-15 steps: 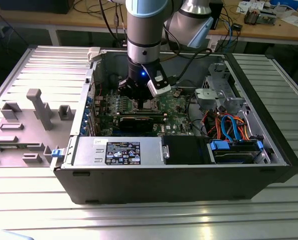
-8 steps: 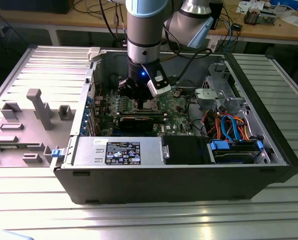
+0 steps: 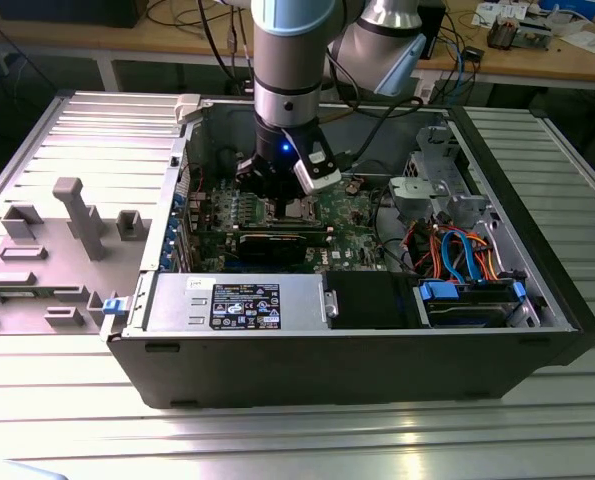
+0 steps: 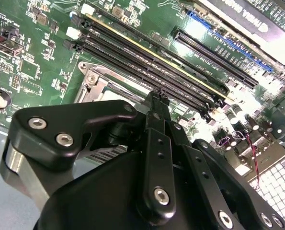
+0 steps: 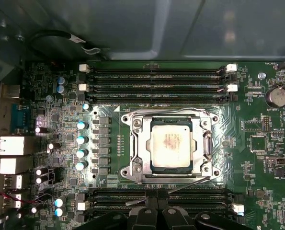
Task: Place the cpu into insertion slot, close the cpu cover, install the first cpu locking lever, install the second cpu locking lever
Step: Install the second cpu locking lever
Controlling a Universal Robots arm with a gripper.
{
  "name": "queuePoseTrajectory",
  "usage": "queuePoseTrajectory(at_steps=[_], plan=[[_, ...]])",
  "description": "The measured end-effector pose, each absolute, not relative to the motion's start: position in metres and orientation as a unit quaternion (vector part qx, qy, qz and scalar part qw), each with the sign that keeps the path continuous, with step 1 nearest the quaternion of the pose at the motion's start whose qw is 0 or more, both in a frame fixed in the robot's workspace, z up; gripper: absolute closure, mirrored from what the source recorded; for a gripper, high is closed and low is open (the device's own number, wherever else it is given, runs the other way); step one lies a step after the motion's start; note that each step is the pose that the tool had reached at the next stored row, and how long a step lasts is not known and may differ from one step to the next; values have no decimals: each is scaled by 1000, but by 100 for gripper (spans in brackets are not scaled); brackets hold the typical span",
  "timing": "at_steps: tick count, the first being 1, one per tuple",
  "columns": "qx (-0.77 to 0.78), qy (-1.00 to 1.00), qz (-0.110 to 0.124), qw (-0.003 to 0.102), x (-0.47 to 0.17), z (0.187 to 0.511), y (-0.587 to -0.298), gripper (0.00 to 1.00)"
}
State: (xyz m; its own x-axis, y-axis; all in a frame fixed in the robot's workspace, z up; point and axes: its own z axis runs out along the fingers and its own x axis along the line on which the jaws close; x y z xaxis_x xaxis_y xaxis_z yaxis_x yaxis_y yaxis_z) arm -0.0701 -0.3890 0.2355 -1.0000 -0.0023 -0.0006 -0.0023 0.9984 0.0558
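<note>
Silver cpu [image 5: 171, 146] sits under closed cpu cover [image 5: 138, 146]; hand [image 5: 156, 209] closed, empty.

Exterior view: high, looking obliquely down into the open computer case [image 3: 157, 340], arm at upper centre. First wrist view: near, facing straight down onto the motherboard [image 5: 257, 158], socket centred. Second wrist view: closer, slanted across the motherboard [image 4: 32, 72]. All share the socket area.
</note>
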Motion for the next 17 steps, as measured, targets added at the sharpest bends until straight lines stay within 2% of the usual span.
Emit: queuePoseTrajectory(at_steps=[9,17], plan=[[-5,999,40,-1,-78,233,-397,89],[-6,999,40,-1,-78,233,-397,89]])
